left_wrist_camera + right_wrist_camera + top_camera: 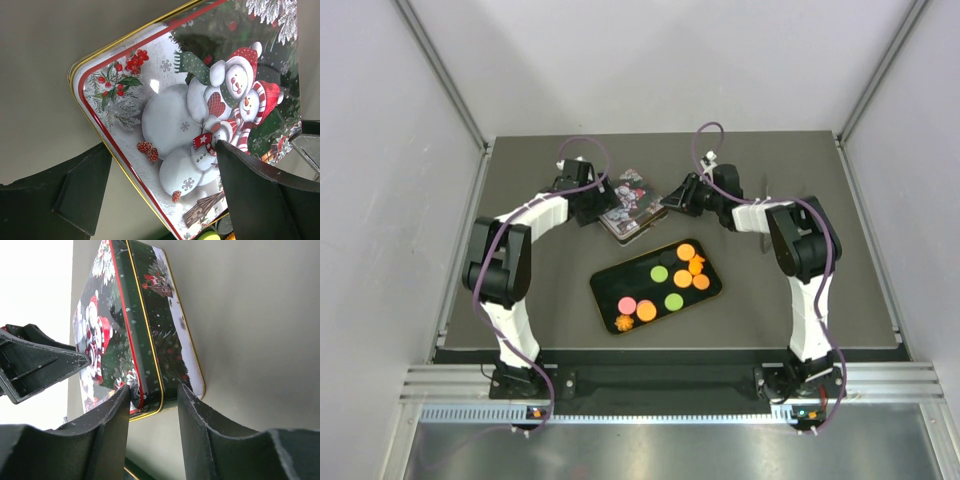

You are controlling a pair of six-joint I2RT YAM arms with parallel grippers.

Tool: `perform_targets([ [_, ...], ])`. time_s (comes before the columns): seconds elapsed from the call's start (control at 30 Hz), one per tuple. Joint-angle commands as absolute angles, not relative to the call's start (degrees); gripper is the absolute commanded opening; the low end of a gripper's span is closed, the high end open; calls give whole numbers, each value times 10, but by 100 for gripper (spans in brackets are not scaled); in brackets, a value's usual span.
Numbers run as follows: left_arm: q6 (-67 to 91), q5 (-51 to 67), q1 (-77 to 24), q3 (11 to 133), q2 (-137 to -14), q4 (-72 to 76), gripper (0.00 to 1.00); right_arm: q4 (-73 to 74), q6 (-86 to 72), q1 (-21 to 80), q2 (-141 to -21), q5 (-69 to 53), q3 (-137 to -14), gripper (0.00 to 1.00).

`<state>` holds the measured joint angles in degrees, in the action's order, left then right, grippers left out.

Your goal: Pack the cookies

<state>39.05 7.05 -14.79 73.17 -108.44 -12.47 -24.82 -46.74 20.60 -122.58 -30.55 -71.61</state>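
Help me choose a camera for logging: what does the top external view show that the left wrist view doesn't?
Only top external: the left arm, the right arm, and the black tray of orange, green, pink and black cookies, laid out whole. Only left wrist: the lid's snowmen and holly berries in detail. Both: the Christmas tin.

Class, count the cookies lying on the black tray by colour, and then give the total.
On the black tray:
orange cookies: 6
green cookies: 2
pink cookie: 1
black cookie: 1
Total: 10
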Motion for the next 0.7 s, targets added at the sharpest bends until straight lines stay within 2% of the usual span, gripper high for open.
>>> perform_targets([
  [0.0, 389, 89, -172, 711, -1089, -134, 88, -178, -451, 227, -1267, -280, -686, 10],
  [0.2, 388, 90, -174, 709, -1085, -135, 88, -157, -435, 229, -1258, -264, -686, 0],
  [0.5, 388, 91, -173, 710, -1082, -137, 88, -148, -433, 230, -1257, -267, -690, 0],
  [0.53, 388, 91, -173, 710, -1081, -137, 88, -148, -431, 229, -1255, -268, -691, 2],
  [0.57, 387, 92, -173, 711, -1080, -138, 88, -146, -431, 229, -1252, -267, -692, 11],
  [0.63, 385, 92, -172, 715, -1077, -139, 89, -142, -429, 228, -1245, -270, -695, 21],
  [0.67, 383, 91, -171, 715, -1075, -140, 89, -140, -428, 227, -1244, -272, -702, 31],
])
